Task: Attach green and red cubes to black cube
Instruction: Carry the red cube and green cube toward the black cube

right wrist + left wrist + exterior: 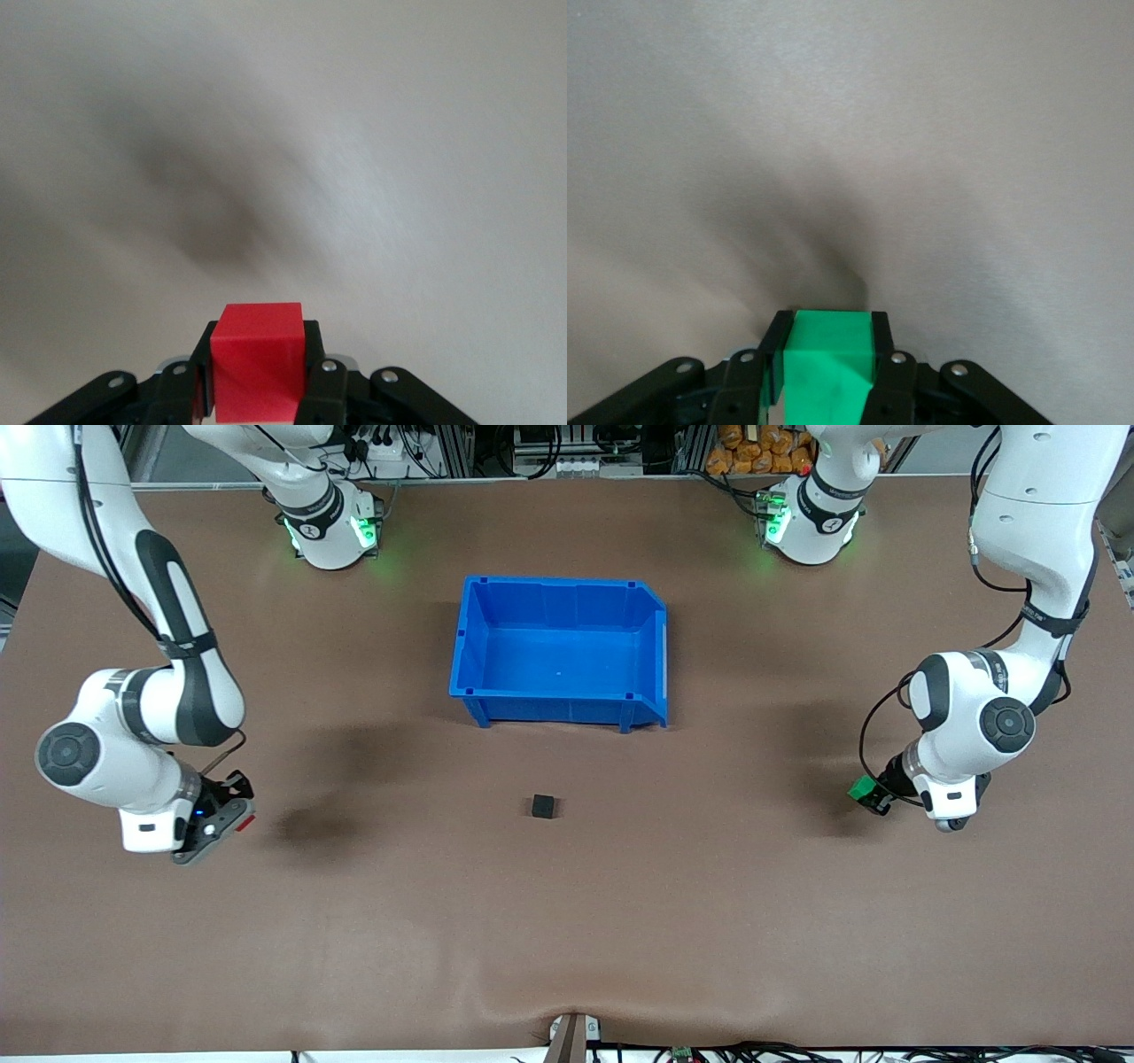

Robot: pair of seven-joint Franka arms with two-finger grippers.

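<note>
We see the left gripper (864, 793) closed on the green cube (828, 367) above the table's left-arm end, the right gripper (232, 824) closed on the red cube (259, 367) above the right-arm end, and the black cube (544, 806) lying between them on the table (567, 939), nearer the front camera than the blue bin (558, 708).

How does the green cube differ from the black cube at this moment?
The green cube is bright green; the black cube is black. The green cube is held up in the air, clamped in the left gripper, over the left arm's end of the table; the black cube lies free on the table, nearer the front camera than the blue bin. Both look about equal in size.
</note>
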